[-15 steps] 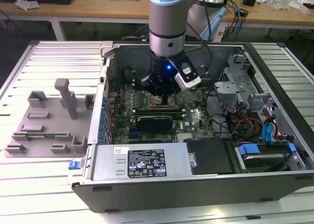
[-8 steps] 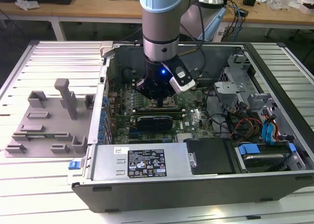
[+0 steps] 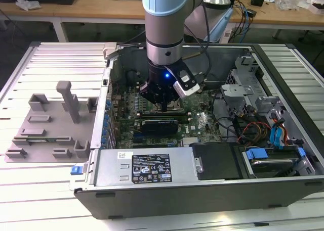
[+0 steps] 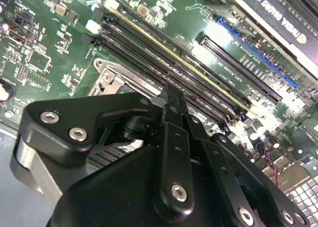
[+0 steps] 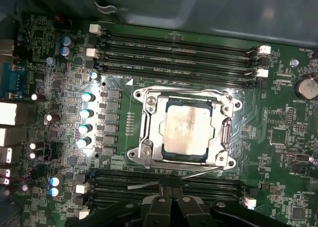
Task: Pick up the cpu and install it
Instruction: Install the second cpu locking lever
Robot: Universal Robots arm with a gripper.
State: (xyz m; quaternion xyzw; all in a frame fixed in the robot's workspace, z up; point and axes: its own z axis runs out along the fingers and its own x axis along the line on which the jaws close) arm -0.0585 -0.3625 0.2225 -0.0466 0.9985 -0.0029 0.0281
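The cpu (image 5: 188, 131) lies flat inside the socket frame (image 5: 149, 132) on the motherboard (image 5: 293, 137), its pale silver top facing up, and it looks squarely seated within the metal surround. Rows of memory slots (image 5: 179, 53) run along two opposite sides of the socket, and a line of small capacitors (image 5: 85, 120) stands just beside it. The end effector (image 5: 169, 199) hangs just above the board, beside the socket, over one bank of slots; its dark fingers (image 4: 174, 113) look drawn together with nothing between them, so I judge it empty. In the exterior view the arm reaches straight down into the open computer case (image 3: 202, 190), which lies on its side on the counter (image 3: 30, 200), toward the middle. A grey fixture (image 3: 50, 125) sits on the counter near the edge on the exterior view's left, right beside the case. By my reckoning the placing step is done or nearly so, the chip already resting in its seat.
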